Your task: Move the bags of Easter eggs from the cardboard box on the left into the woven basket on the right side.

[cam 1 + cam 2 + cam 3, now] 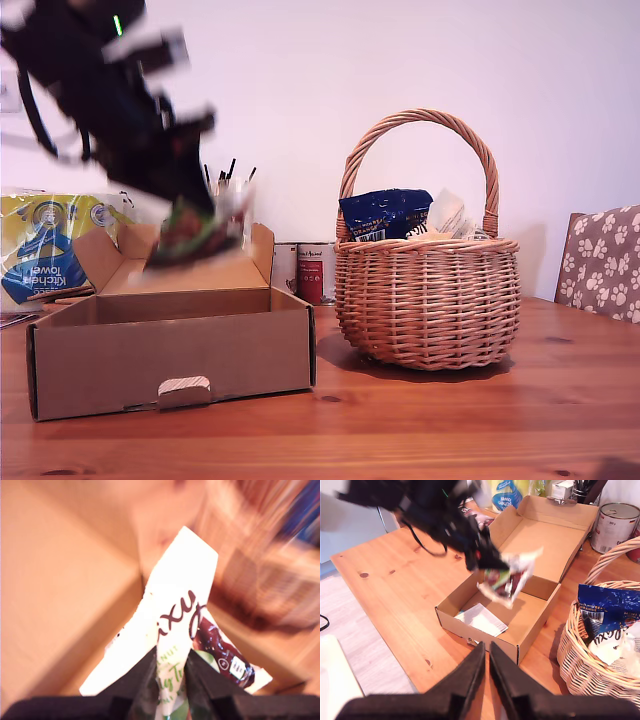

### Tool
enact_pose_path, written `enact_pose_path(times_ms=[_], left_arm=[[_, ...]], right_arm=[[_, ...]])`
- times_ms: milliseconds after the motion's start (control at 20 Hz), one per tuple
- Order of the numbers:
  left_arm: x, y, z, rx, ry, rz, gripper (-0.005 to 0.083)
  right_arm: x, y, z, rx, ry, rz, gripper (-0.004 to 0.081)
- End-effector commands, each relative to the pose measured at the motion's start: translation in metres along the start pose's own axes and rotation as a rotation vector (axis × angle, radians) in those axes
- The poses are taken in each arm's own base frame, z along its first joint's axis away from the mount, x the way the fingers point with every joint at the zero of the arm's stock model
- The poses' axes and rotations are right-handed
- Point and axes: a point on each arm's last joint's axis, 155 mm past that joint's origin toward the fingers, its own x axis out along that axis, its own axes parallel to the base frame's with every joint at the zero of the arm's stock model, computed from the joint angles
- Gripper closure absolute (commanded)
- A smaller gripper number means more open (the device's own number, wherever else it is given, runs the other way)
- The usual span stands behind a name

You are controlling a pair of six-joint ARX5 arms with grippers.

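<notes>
Cardboard comes first in the exterior view: the shallow brown corrugated cardboard box (pixel 170 350) sits at the lower left of the frame, tab slot in its front wall, flap lid standing open behind. Over the box, in the upper left, the blurred black first gripper (pixel 195 225) carries the green-and-white crinkly plastic pouch (pixel 192 235) clear of the walls. The first wrist view shows its jaws pinched narrow on one edge of that pouch (pixel 175 630), most of the bag hanging free beyond them. That hold looks like the main risk: a slippery edge grip and a fast swing could let the pouch slide out short of the basket, or its dangling end could catch the arched handle or rim. The second gripper (pixel 487 672) hangs above the table's near edge with its jaws almost touching and nothing between them. In the second wrist view a white paper slip (pixel 481 620) lies on the box floor. Further right in the exterior view stands the round light-tan wicker basket (pixel 428 300), already holding the dark blue pouch with orange print (pixel 385 215) and the white-grey pouch (pixel 447 215). Behind, at the left edge, stands a yellow-blue kitchen towel pack (pixel 45 250), and two tins (pixel 305 270) sit between box and basket.
</notes>
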Motion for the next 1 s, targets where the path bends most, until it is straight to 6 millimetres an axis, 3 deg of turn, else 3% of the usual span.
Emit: enact_pose_path(times_ms=[0, 150, 400, 700, 800, 950], left_arm=[[0.000, -0.001, -0.001, 0.004, -0.003, -0.008, 0.0683], [-0.014, -0.018, 0.018, 0.018, -0.071, -0.088, 0.0683], [-0.024, -0.090, 0.045, 0.101, -0.185, -0.340, 0.0683], [-0.033, -0.170, 0.092, 0.254, -0.427, -0.466, 0.0683], [-0.025, -0.184, 0.102, 0.280, -0.496, -0.459, 0.0683], [-0.009, -0.189, 0.116, 0.318, -0.597, -0.391, 0.0683]], right_arm=[[-0.001, 0.001, 0.003, -0.009, -0.011, 0.005, 0.0783], [-0.001, 0.001, 0.003, -0.009, -0.011, 0.005, 0.0783], [-0.003, 0.002, 0.001, -0.007, -0.005, 0.009, 0.0783], [-0.027, 0.005, -0.002, 0.004, -0.020, 0.007, 0.0783], [-0.038, 0.006, 0.001, 0.000, -0.048, 0.004, 0.0783], [-0.051, 0.006, 0.004, -0.001, -0.082, -0.004, 0.0783]])
